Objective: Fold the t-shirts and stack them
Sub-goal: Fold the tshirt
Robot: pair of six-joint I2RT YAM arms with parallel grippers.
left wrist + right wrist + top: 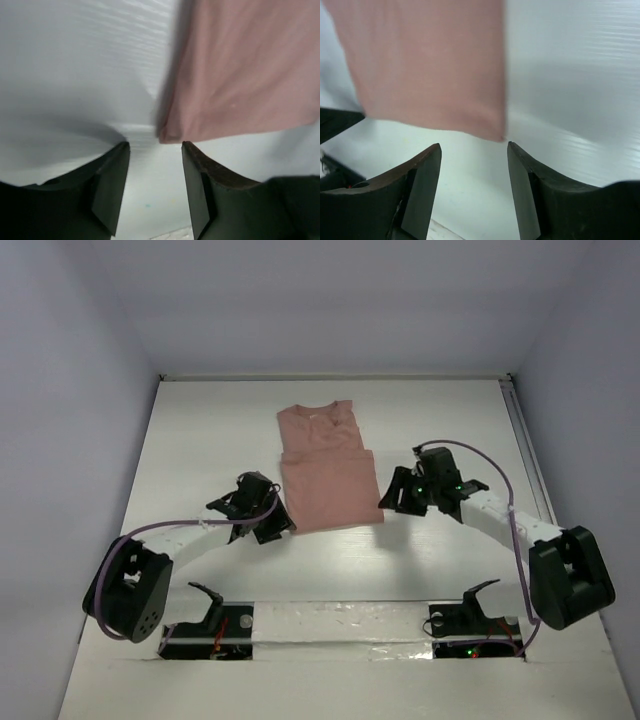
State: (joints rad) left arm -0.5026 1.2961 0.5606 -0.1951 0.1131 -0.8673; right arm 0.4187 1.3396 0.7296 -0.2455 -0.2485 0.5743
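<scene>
T-shirt (322, 475) smooth salmon-pink, folded oblong | left gripper (154, 152) apart | right gripper (474, 152) apart

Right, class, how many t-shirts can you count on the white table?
1. The dusty salmon-pink short-sleeved cotton t-shirt lies flat on the white table, its near corners just ahead of the open left pincer and right pincer. Another could lie hidden beneath it.

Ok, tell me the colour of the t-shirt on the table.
The t-shirt is a plain dusty salmon-pink with no print showing. The top external view shows it best.
</scene>
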